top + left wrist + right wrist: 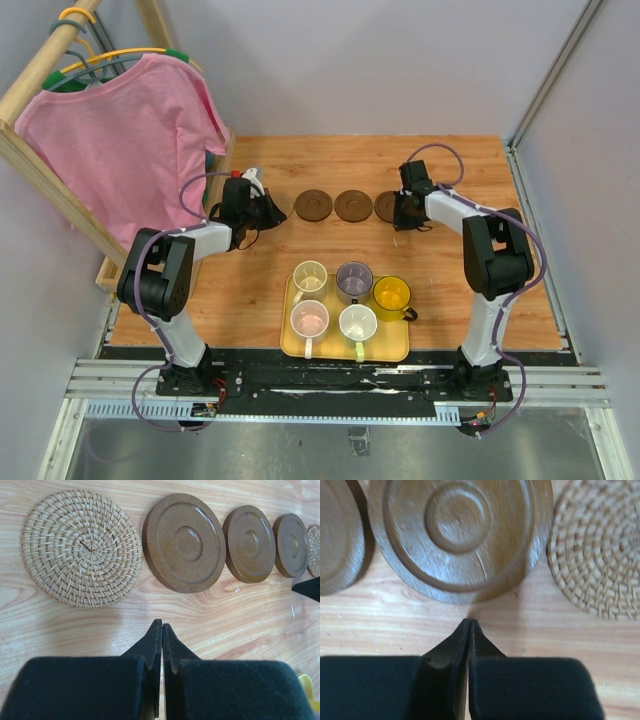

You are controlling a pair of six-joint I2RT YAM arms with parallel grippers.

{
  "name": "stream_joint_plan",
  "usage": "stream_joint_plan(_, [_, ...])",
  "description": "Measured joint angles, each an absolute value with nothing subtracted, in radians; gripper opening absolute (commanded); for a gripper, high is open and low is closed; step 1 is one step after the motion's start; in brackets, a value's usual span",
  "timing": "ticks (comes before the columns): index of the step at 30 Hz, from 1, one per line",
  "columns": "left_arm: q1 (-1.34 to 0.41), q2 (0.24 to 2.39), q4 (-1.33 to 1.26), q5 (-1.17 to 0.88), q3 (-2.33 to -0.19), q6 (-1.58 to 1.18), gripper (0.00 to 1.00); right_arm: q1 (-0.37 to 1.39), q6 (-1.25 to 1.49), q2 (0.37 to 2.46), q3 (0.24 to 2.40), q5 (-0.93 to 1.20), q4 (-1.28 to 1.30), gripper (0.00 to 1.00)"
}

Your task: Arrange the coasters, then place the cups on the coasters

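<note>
Left gripper (161, 625): jaws pressed together, nothing in them, over bare counter (60, 625). The tip points at the gap between the left woven coaster (82, 549) and the left brown coaster (184, 542), clear of both.

Right gripper (470, 621): jaws also together, empty. The tip sits just short of the near rim of the right brown coaster (460, 535); can't tell if it touches. The right woven coaster (600, 555) lies just beside that one, on its outer side.

Coasters: all five lie flat in one row across the far half of the counter, in the order woven, brown, brown, brown, woven. The middle brown coaster (250, 544) has narrow gaps to both brown neighbours. In the top view both woven ones are hidden under the grippers.

Cups: all five stand upright on the yellow tray (385, 342) at the near centre of the counter, between the arm bases and well apart from the coaster row.
- Back row: pale yellow cup (310, 277), purple-grey cup (354, 280), amber cup (391, 295).
- Front row: pink cup (310, 319), whitish-green cup (358, 323).

No cup is on a coaster.
</note>
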State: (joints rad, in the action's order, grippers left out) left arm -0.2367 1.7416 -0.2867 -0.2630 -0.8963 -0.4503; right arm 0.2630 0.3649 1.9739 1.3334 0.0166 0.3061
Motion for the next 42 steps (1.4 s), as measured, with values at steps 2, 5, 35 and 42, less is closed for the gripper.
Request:
stream_joint_plan(2, [-0.237, 1.742, -0.287, -0.263, -0.896, -0.45, 0.01, 0.263, 0.366, 1.946, 1.299, 0.01, 0.318, 0.01])
stream_joint_plan(5, [-0.237, 1.742, -0.289, -0.263, -0.896, -0.45, 0.0, 0.261, 0.367, 1.909, 1.26, -0.005, 0.342, 0.02])
stream_joint_plan(35, [-0.224, 1.741, -0.291, -0.254, -0.873, -0.45, 0.0, 0.094, 0.388, 1.863, 1.205, -0.049, 0.397, 0.01])
stream_joint_plan(42, [-0.223, 1.741, -0.291, -0.248, -0.873, -0.45, 0.01, 0.093, 0.39, 1.927, 1.285, -0.02, 0.369, 0.01])
